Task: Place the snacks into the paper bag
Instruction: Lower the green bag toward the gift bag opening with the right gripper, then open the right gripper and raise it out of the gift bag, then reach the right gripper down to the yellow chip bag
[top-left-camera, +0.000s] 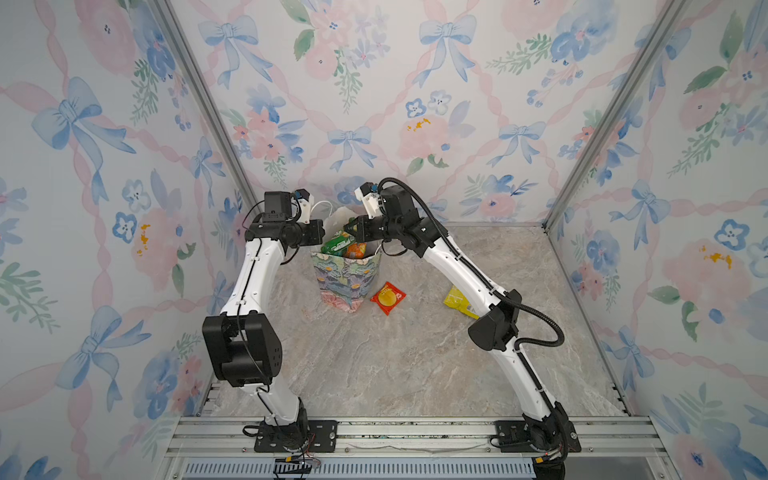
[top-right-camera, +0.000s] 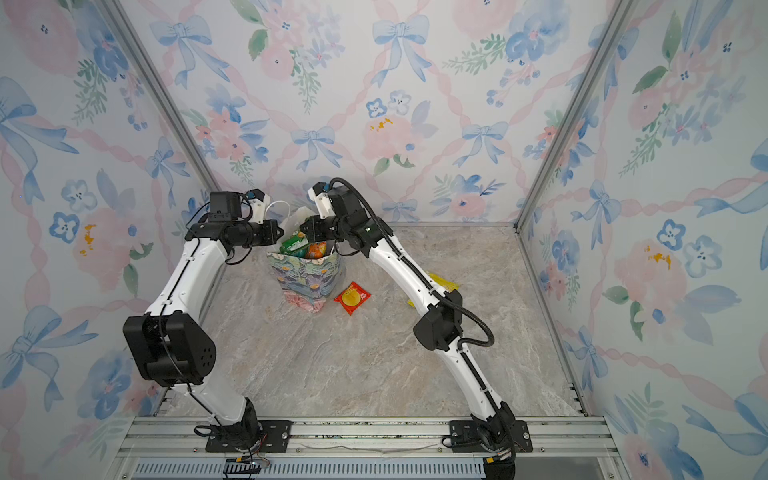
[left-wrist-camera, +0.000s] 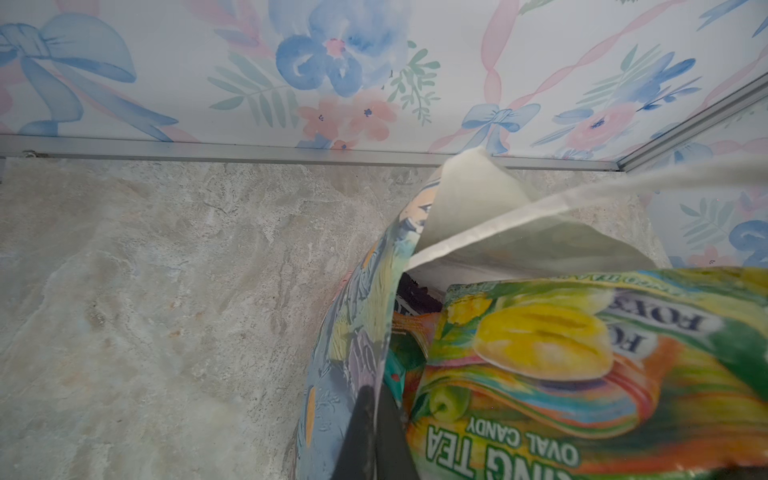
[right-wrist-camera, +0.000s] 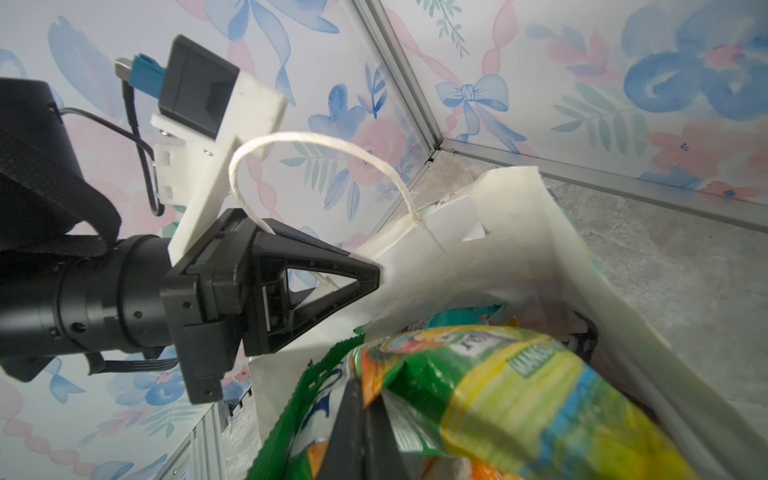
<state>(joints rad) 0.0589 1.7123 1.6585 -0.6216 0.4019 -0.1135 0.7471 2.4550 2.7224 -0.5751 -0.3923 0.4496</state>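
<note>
Packing is well along. The left claw (right-wrist-camera: 374, 277) pinches the paper bag (top-left-camera: 345, 282) by its rim, and the right claw (top-left-camera: 353, 227) grips a green packet (top-left-camera: 337, 243) at the bag's mouth. Next I'd release, then fetch the red packet (top-left-camera: 387, 298) at the bag's four o'clock.

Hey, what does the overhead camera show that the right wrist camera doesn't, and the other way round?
Only in a top view: the red packet and the yellow bag lying on the table, outside the paper bag.

Only in the right wrist view: the left gripper up close, its tips closed on the paper bag's white rim.

In both: the paper bag standing upright, its cord handle, and the green packet at its mouth, pinched by the right gripper.
</note>
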